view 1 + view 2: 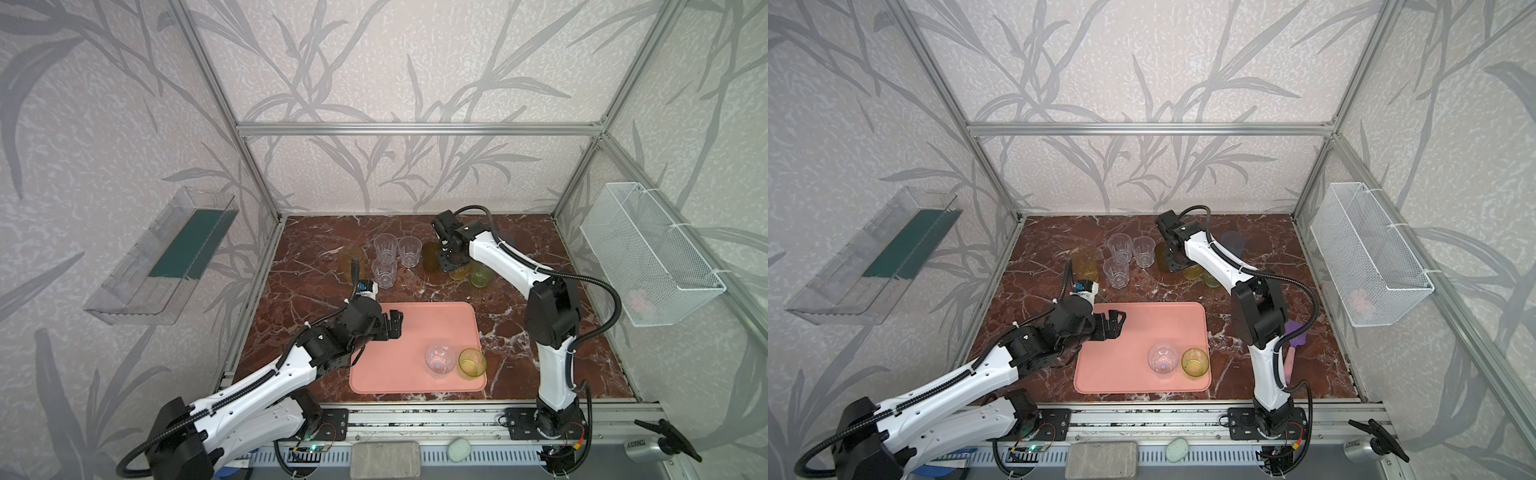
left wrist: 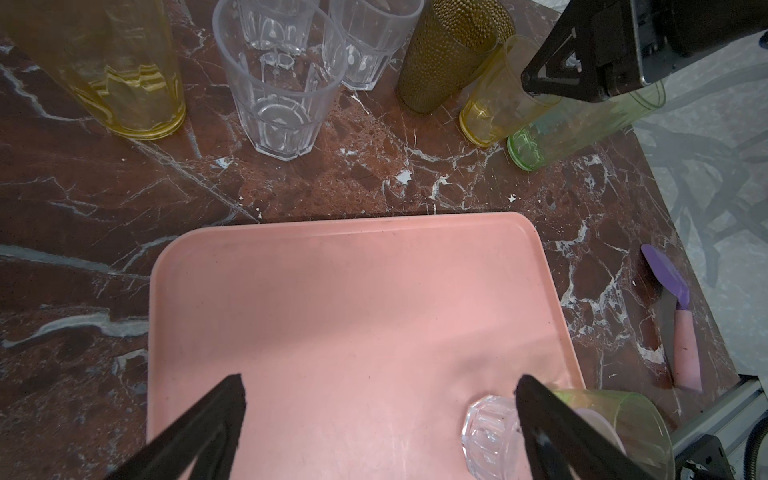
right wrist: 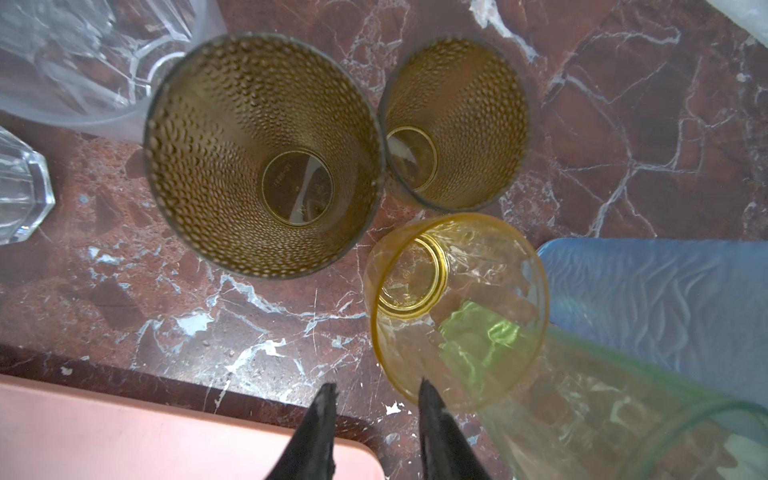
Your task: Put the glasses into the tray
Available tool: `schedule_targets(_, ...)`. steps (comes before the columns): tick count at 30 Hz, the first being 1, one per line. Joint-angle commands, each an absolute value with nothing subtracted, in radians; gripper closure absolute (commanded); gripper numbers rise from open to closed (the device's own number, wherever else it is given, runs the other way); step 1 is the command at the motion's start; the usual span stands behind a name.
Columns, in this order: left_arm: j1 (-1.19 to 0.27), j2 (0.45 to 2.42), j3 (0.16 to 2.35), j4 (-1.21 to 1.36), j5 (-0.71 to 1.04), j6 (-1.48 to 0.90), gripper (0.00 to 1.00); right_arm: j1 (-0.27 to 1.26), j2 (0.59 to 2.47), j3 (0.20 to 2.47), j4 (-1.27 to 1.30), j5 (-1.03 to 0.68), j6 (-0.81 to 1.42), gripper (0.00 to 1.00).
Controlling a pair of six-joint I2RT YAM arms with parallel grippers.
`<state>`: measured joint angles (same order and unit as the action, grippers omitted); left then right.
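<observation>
the pink tray lies on the marble desk. two glasses are on it at its near right corner: a clear faceted glass and, just beside it, a yellow-green glass. the left pincer hangs over the tray, jaws wide apart, empty. the right pincer is at the rim of an orange glass behind the tray, jaws a little apart, gripping nothing.

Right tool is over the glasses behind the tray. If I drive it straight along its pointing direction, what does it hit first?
Probably the short orange glass: one fingertip of the right tool lines up with its near rim, while the other is over bare marble tabletop. Depth is unclear from here.
</observation>
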<state>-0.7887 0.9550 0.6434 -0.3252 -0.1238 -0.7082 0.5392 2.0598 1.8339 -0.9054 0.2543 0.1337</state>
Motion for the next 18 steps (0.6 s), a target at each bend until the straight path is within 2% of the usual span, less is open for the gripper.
schedule_targets(1,-0.782,0.954,0.630,-0.315,-0.124,-0.715,0.01,0.532,2.087,1.877,-0.940,0.264,0.114,0.64)
schedule_targets(14,-0.783,0.936,0.620,-0.316,-0.139,-0.718,0.01,0.525,2.147,1.913,-0.947,0.229,0.112,0.64)
schedule_targets(18,-0.783,0.939,0.620,-0.315,-0.139,-0.718,0.01,0.523,2.158,1.915,-0.946,0.223,0.111,0.68)
